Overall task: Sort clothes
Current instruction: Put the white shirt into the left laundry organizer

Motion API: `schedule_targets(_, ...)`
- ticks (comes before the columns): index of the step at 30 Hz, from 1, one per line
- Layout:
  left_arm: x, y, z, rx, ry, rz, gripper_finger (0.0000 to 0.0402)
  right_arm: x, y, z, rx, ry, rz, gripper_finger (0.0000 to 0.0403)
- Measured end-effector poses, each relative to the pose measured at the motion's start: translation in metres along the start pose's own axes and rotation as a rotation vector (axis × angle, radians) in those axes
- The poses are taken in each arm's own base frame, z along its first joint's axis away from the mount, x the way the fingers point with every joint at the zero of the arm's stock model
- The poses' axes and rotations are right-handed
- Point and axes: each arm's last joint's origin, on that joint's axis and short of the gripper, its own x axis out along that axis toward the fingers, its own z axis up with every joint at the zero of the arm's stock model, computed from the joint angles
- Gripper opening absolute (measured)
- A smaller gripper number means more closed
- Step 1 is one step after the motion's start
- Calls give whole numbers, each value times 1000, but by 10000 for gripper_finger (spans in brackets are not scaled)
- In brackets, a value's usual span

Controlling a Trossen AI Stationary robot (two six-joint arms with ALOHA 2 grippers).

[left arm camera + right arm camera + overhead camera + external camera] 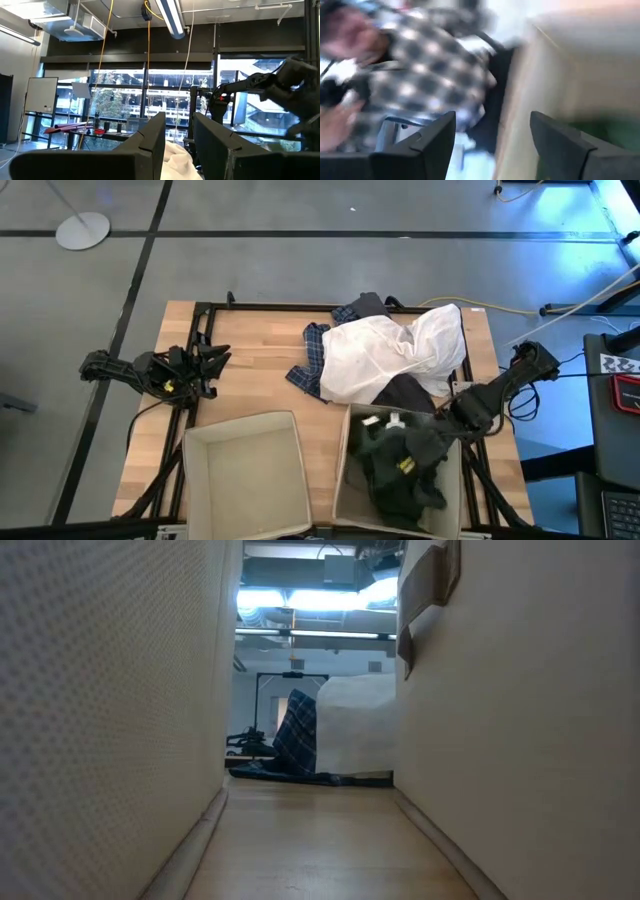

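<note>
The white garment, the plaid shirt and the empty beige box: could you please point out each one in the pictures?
white garment [385, 355], high view, on the middle of its crumpled top.
plaid shirt [316, 352], high view, on the checked part left of the white garment.
empty beige box [246, 480], high view, on its bare floor.

You have a wooden counter on a black frame, standing on a grey floor crossed by dark lines. Two beige fabric boxes sit side by side at its near edge: the left box and the right box. A round white stand base rests on the floor, well apart from the counter.
</note>
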Motion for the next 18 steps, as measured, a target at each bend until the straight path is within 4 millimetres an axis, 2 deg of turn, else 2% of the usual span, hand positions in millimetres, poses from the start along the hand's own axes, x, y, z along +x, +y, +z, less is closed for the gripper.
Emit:
schedule_targets(2,0,0,0,-2,-3,0,88,-2,2,11,-171,-104,19,255)
schedule_targets(4,0,0,0,-10,-3,0,88,-5,-2,17,-256,-146,-16,255)
schedule_targets(8,0,0,0,-16,-3,-1,88,-11,-21,23,-285,-166,-165,255)
schedule_targets(13,0,0,0,-10,-1,-2,88,-24,-46,33,-319,-221,-436,255)
schedule_targets(18,0,0,0,-13,0,-2,88,-57,-75,42,-295,-199,-798,255)
